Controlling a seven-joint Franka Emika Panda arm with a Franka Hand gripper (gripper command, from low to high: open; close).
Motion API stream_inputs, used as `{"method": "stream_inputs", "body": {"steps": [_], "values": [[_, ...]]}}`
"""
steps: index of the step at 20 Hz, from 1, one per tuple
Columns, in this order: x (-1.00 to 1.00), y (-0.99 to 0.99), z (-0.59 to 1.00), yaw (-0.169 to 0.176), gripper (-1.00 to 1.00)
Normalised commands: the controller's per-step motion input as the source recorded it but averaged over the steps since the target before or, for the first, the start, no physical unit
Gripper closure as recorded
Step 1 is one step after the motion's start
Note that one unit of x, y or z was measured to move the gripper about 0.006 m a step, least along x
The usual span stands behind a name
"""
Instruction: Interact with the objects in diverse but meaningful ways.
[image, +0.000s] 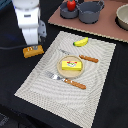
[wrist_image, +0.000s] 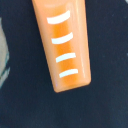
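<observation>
The golden-brown scored bread loaf (image: 33, 50) lies on the dark tabletop, off the placemat, at the exterior view's left. It shows in the upper middle of the wrist view (wrist_image: 65, 47), white score marks showing. My gripper (image: 32, 46) hangs straight over the loaf, fingertips at its top; no fingers show in the wrist view, so I cannot tell how the jaws stand. The yellow banana (image: 81, 42) lies at the placemat's far edge. The yellow butter-like block with a red mark (image: 70, 64) sits on a small plate (image: 61, 71). The red tomato (image: 71, 5) sits in a grey pot (image: 66, 12).
A striped placemat (image: 45, 87) holds a wooden-handled fork (image: 65, 80) and knife (image: 84, 57) either side of the plate. A second grey pot (image: 91, 12) and a pale bowl (image: 123, 17) stand on a brown board (image: 107, 27) at the back.
</observation>
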Motion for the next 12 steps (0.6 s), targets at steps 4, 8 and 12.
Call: {"method": "stream_inputs", "body": {"steps": [4, 8, 12], "values": [[0.86, 0.00, 0.26, -0.048, -1.00], [0.82, -0.01, 0.18, -0.096, -1.00], [0.89, 0.00, 0.44, -0.092, -1.00]]}}
